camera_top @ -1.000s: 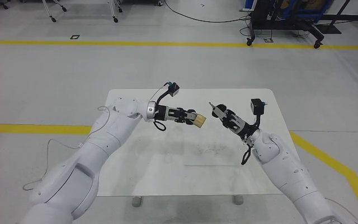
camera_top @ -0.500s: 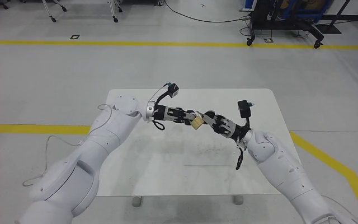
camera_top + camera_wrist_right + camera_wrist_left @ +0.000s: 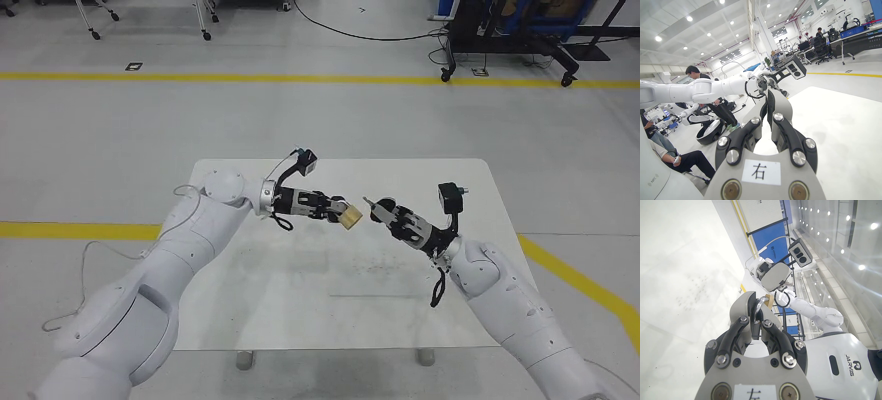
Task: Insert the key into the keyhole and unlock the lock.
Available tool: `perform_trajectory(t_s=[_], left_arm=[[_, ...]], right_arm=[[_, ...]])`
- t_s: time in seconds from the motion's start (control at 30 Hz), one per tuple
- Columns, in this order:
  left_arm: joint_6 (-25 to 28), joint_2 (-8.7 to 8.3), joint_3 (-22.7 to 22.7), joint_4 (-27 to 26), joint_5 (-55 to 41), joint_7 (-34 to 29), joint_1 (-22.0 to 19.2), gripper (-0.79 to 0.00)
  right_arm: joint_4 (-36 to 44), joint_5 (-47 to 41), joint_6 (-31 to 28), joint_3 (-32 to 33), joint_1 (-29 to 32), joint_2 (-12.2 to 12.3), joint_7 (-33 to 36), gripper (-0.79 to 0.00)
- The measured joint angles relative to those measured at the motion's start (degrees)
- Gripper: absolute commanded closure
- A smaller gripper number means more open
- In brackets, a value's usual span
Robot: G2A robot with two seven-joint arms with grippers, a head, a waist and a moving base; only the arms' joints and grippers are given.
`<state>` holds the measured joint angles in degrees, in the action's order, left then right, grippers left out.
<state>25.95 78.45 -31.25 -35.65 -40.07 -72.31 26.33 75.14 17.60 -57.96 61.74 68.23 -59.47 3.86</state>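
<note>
the lock (image 3: 349,215) is held above the desk (image 3: 300,300) by the left claw (image 3: 758,306), which is closed on the shackle (image 3: 758,308). the key (image 3: 369,202) is pinched in the closed right claw (image 3: 381,211), with its tip aimed at the lock across a small gap. insertion is judged not yet made. misalignment is the likely risk: if the blade is brought in off-axis, the keyhole may be missed, the lock swung on its shackle, or the key twisted in the grip.

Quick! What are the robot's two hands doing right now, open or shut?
The left gripper is shut, holding the padlock.
The right gripper is shut, holding the key.
</note>
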Motion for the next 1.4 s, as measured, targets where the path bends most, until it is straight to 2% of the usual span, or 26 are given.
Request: perform_trajectory(t_s=[0.13, 0.27, 0.4, 0.6, 0.8, 1.4], left_arm=[[-0.36, -0.52, -2.32, -1.14, -1.32, 3.07, 1.28, 0.000], [-0.83, -0.89, -3.49, -2.05, -0.43, 3.78, 2.10, 0.000], [-1.01, -1.02, -3.69, -3.48, 3.01, 5.17, 2.50, 0.000], [0.49, -1.46, -4.61, -5.37, 7.77, 8.01, 3.19, 0.000], [0.33, -2.04, -6.22, -7.02, 9.43, 8.04, 4.13, 0.000], [-0.24, -2.54, -8.89, -10.37, 14.88, 9.15, 5.76, 0.000]], right_arm=[[1.81, -3.04, -0.04, -0.46, 2.95, 0.31, 2.32, 0.000], [3.46, -9.17, 0.08, -0.74, 5.93, 1.49, 10.32, 0.000], [6.50, -14.38, 5.14, 0.74, 7.78, 2.46, 15.90, 0.000], [11.13, -17.31, 14.00, 3.33, 9.96, 2.89, 16.25, 0.000], [11.93, -20.24, 19.85, 3.15, 9.20, 2.70, 19.44, 0.000], [11.79, -21.15, 25.11, 3.09, 8.45, 1.77, 20.54, 0.000]])
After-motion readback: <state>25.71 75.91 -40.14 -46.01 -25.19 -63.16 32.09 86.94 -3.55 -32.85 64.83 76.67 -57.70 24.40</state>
